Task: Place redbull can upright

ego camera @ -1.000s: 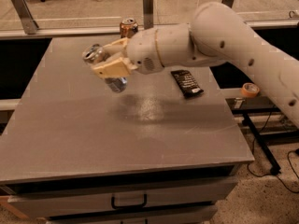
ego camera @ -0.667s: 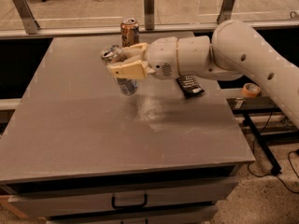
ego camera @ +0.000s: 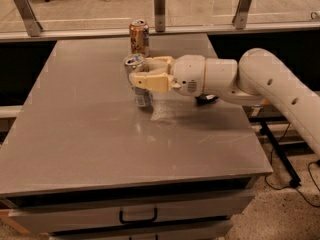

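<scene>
Carried rightward and lowered since a second ago, and turned from tilted to upright: redbull can [ego camera: 142, 98], being let go by the tool's opening fingers, over the back-centre of the desk [ego camera: 75, 134]. Base at or just above the desktop, contact unclear. Just behind, apart from it, orange-tan can [ego camera: 139, 36]. Under the arm, a dark object [ego camera: 207, 100], mostly hidden.

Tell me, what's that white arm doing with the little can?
The robot's gripper is opening around the redbull can, letting it go nearly upright over the middle of the grey table. The can's base is at or just above the surface; I can't tell which. An orange-tan can stands behind it, near the back edge.
</scene>
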You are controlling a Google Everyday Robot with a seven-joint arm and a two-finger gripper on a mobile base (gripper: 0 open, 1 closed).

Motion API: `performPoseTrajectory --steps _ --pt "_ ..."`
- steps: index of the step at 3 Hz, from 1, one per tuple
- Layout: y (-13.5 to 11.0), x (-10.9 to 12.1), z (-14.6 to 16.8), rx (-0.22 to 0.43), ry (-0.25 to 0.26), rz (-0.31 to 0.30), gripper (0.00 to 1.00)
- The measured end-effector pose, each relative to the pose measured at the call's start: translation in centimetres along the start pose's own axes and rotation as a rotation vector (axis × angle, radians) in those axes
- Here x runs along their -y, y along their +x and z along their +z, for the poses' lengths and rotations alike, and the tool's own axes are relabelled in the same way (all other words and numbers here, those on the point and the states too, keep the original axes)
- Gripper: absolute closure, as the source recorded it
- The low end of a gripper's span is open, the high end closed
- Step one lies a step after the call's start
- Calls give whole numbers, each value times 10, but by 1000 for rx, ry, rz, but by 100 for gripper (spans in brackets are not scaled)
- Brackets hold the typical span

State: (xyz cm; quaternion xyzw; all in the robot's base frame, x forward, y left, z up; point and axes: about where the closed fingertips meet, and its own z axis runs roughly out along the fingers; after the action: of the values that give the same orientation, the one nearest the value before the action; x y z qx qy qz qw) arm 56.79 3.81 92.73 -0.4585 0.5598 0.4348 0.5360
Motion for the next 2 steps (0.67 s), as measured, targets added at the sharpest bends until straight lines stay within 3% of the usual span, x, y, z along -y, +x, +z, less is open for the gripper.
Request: performPoseTrajectory --steps 1,2 --pt "3 1 -5 54 -17 -47 58" --pt "4 3 -7 59 -14 -78 36"
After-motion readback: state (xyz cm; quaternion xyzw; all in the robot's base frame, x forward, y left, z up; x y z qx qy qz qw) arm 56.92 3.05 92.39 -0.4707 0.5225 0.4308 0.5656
